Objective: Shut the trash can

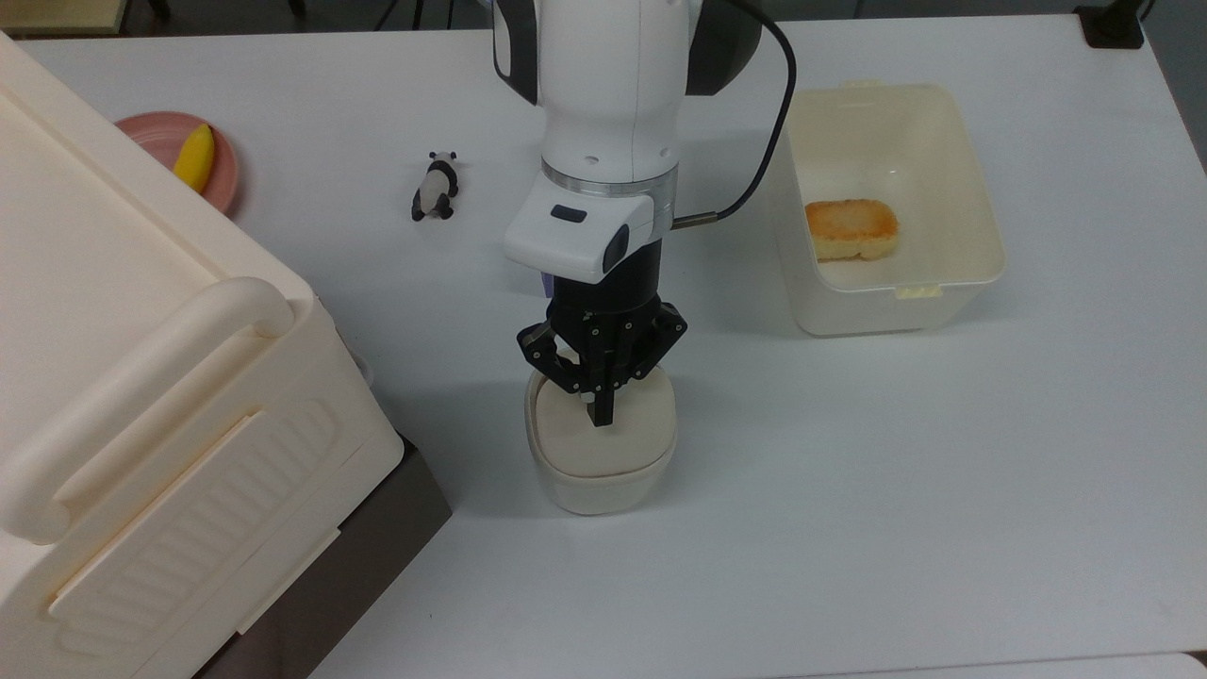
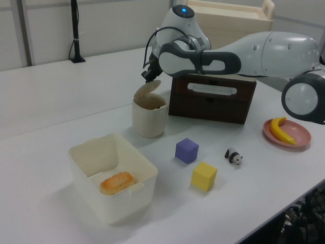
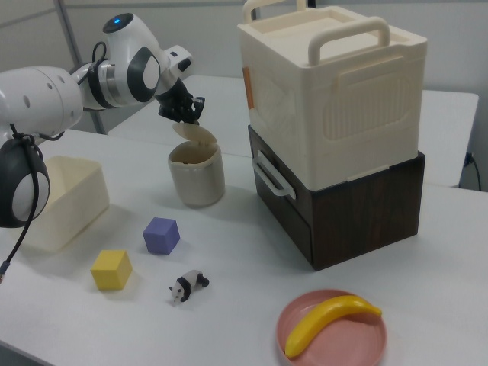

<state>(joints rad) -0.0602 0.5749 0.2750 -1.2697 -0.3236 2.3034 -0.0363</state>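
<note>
Claw (image 1: 598, 415) narrow, fingers together, tips pressing down on the raised flap lid (image 2: 146, 90) of the trash can (image 2: 150, 118). Lid half open, tilted. Can stands mid-bench (image 1: 849, 490), near the dark brown drawer box (image 2: 212, 97).

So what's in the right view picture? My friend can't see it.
A white robot arm's black claw touches the half-open lid of a small cream trash can on a white table. Nearby sit a purple cube, yellow cube, toy panda, and a banana on a pink plate.
</note>
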